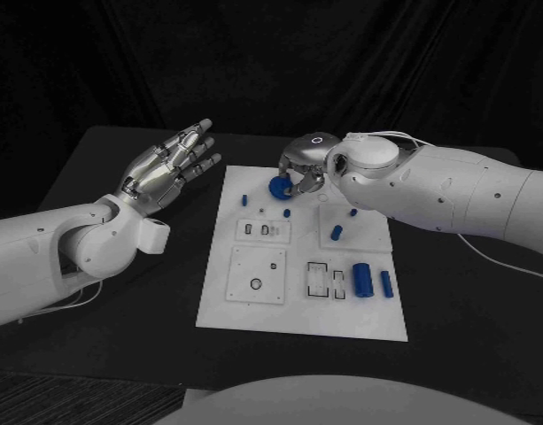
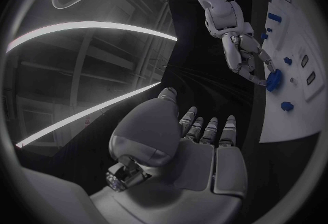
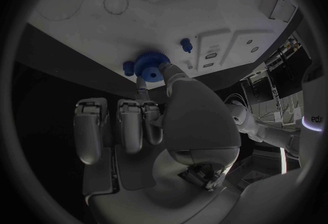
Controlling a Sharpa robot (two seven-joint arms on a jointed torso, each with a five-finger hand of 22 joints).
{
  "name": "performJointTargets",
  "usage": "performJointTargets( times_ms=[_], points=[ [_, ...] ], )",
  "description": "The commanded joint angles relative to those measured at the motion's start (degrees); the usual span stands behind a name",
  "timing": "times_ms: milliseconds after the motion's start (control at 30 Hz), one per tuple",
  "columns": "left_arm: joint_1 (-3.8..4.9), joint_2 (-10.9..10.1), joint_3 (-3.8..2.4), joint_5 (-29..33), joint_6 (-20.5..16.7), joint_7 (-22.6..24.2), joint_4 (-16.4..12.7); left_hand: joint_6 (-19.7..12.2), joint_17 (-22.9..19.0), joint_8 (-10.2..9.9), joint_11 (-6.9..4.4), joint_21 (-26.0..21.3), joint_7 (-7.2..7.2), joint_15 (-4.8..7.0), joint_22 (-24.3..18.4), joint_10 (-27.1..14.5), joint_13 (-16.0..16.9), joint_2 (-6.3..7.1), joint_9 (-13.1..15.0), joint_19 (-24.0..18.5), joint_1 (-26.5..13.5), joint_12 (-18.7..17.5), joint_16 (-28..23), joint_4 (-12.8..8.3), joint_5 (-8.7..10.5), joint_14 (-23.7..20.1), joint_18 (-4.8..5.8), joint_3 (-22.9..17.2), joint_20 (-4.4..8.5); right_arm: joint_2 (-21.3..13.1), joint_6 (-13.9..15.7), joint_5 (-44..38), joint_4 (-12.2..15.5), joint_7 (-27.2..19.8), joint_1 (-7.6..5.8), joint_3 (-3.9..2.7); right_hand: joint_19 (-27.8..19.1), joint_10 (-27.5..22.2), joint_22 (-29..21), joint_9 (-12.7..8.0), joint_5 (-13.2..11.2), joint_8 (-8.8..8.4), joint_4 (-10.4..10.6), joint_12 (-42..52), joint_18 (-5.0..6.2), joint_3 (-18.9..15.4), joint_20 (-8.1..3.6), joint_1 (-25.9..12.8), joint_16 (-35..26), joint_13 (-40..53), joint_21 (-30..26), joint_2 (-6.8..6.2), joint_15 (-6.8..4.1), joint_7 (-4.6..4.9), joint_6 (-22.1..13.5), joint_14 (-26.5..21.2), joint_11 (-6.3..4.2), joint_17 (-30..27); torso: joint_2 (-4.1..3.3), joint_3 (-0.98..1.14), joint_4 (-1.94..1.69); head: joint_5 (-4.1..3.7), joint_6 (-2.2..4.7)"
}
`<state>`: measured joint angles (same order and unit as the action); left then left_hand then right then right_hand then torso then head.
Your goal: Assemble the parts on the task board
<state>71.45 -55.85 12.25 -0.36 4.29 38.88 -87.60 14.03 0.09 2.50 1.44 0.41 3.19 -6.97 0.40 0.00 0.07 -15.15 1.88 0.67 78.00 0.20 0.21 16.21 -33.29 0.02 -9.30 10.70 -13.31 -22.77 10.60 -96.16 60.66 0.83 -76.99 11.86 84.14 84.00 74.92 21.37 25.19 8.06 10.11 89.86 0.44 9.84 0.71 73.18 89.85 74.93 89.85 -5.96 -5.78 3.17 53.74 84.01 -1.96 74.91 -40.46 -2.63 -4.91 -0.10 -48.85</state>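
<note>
The white task board (image 1: 348, 310) lies in the middle of the black table. My right hand (image 1: 305, 165) is over the board's far end and pinches a round blue toothed part (image 1: 279, 187) (image 3: 152, 65) (image 2: 274, 79) just above the board. A small blue peg (image 1: 244, 199) (image 3: 129, 68) stands on the board beside it, and another blue peg (image 3: 186, 44) stands a little further in. My left hand (image 1: 166, 166) is raised left of the board with fingers spread and nothing in it.
Several blue parts lie on the board's right side: a cylinder (image 1: 363, 279), a thin bar (image 1: 386, 283) and a short piece (image 1: 337, 233). Rectangular recesses (image 1: 261, 230) and a square plate (image 1: 257, 274) mark the board's left half. Black table surrounds the board.
</note>
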Motion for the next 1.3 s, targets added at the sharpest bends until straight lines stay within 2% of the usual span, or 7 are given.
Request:
performJointTargets(
  times_ms=[33, 333, 467, 567, 967, 1100, 1300],
  points=[
    [-0.06, 0.15, -0.05, -0.02, 0.76, 2.75, -0.05, -0.04, -0.09, 0.38, 0.45, 0.28, 0.32, -0.57, 0.09, 0.0, -0.07, -0.1, 0.05, 0.04, 0.46, -0.2, -0.21, 0.07, -0.26, -0.02, -0.92, -0.26, -0.44, 0.18, -0.54, -0.12, -0.02, -0.4, 0.03, -0.02, 5.86, 6.0, 15.08, 1.02, -0.26, -0.51, -0.04, 0.14, -0.44, 0.48, 0.48, -0.06, 0.15, 15.07, 0.15, 0.54, 0.45, -0.04, -0.64, 5.99, 0.58, 15.09, 0.0, 0.05, 0.05, 0.01, -0.01],
    [-0.06, 0.25, -0.05, -0.02, 0.85, 2.58, 0.1, -0.1, -0.09, 0.37, 0.48, 0.28, 0.35, -0.59, 0.09, 0.0, -0.07, -0.11, 0.04, 0.04, 0.48, -0.2, -0.21, 0.07, -0.27, -0.02, -0.92, -0.28, -0.45, 0.08, -0.25, -0.12, 0.16, -0.6, 0.04, -0.02, 5.86, 6.0, 15.08, -2.04, -3.73, -4.26, -0.29, 0.14, -0.44, 0.66, 0.88, -0.94, 0.15, 15.07, 0.15, 0.07, 0.79, 0.49, -6.85, 5.99, 1.04, 15.09, 0.04, 0.0, 0.0, 0.12, -0.05],
    [-0.06, 0.28, -0.05, -0.02, 0.92, 2.5, 0.17, -0.1, -0.09, 0.37, 0.48, 0.28, 0.35, -0.59, 0.09, 0.0, -0.07, -0.11, 0.04, 0.04, 0.48, -0.2, -0.21, 0.07, -0.27, -0.02, -0.92, -0.28, -0.45, -0.17, 0.21, -0.12, 0.19, -0.76, 0.04, -0.02, 5.86, 6.0, 15.08, -4.76, -5.0, -4.49, -0.73, 0.14, -0.44, 0.47, 0.84, -1.12, 0.15, 15.07, 0.15, 0.32, 0.74, 0.17, -12.27, 5.99, 0.79, 15.09, 0.03, 0.0, 0.0, 0.19, -0.21],
    [-0.07, 0.33, -0.05, -0.02, 0.98, 2.46, 0.25, -0.1, -0.09, 0.37, 0.48, 0.28, 0.35, -0.59, 0.09, 0.0, -0.07, -0.11, 0.04, 0.04, 0.48, -0.2, -0.21, 0.07, -0.27, -0.02, -0.92, -0.28, -0.45, -0.4, 0.85, -0.12, 0.21, -1.06, 0.04, -0.02, 5.86, 6.0, 15.08, -5.68, -4.94, -4.46, -1.03, 0.14, -0.44, 0.47, 0.73, -1.01, 0.15, 15.07, 0.15, 0.46, 0.56, -0.32, -13.65, 5.99, 0.45, 15.09, 0.03, 0.01, 0.01, 0.23, -0.28],
    [-0.07, 0.23, -0.05, -0.02, 1.04, 2.44, 0.31, -0.08, -0.09, 0.38, 0.53, 0.31, 0.41, -0.63, 0.1, 0.0, -0.07, -0.14, 0.05, 0.06, 0.54, -0.2, -0.21, 0.07, -0.34, -0.02, -0.91, -0.33, -0.49, -2.46, 3.46, -0.12, 1.74, -1.89, 0.03, -0.01, 5.86, 6.0, 15.08, -6.32, -4.86, -3.76, -0.5, 0.14, -0.44, 0.27, 0.42, -2.01, 0.15, 15.07, 0.15, 1.07, 0.23, -0.61, -13.19, 5.99, 0.09, 15.09, 0.03, 0.03, 0.04, 0.44, -0.23],
    [-0.07, 0.02, -0.05, -0.02, 0.98, 2.47, 0.27, -0.08, -0.09, 0.38, 0.53, 0.31, 0.41, -0.63, 0.1, 0.0, -0.07, -0.14, 0.05, 0.06, 0.54, -0.2, -0.21, 0.07, -0.34, -0.02, -0.91, -0.33, -0.49, -4.77, 5.85, -0.06, 3.79, -2.16, -0.21, -0.01, 5.86, 6.0, 15.08, -6.7, -6.76, -3.03, 0.45, 0.14, -0.44, -0.25, 0.33, -3.38, 0.15, 15.07, 0.15, 1.41, 0.2, -0.49, -11.76, 5.99, 0.12, 15.09, 0.04, 0.05, 0.03, 0.7, 0.18],
    [-0.07, -0.22, -0.05, -0.02, 0.86, 2.4, 0.18, -0.08, -0.09, 0.38, 0.53, 0.31, 0.41, -0.63, 0.1, 0.0, -0.07, -0.14, 0.05, 0.06, 0.54, -0.2, -0.21, 0.07, -0.34, -0.02, -0.91, -0.33, -0.49, -8.79, 6.39, 0.18, 7.25, -2.07, -1.56, -0.01, 5.86, 6.0, 15.08, -6.94, -7.08, -2.11, 2.16, 0.14, -0.44, -0.61, 0.3, -5.23, 0.15, 15.07, 0.15, 2.35, 0.18, -0.6, -9.81, 5.99, 0.07, 15.09, 0.06, 0.03, 0.0, 0.88, -0.18]
  ],
)
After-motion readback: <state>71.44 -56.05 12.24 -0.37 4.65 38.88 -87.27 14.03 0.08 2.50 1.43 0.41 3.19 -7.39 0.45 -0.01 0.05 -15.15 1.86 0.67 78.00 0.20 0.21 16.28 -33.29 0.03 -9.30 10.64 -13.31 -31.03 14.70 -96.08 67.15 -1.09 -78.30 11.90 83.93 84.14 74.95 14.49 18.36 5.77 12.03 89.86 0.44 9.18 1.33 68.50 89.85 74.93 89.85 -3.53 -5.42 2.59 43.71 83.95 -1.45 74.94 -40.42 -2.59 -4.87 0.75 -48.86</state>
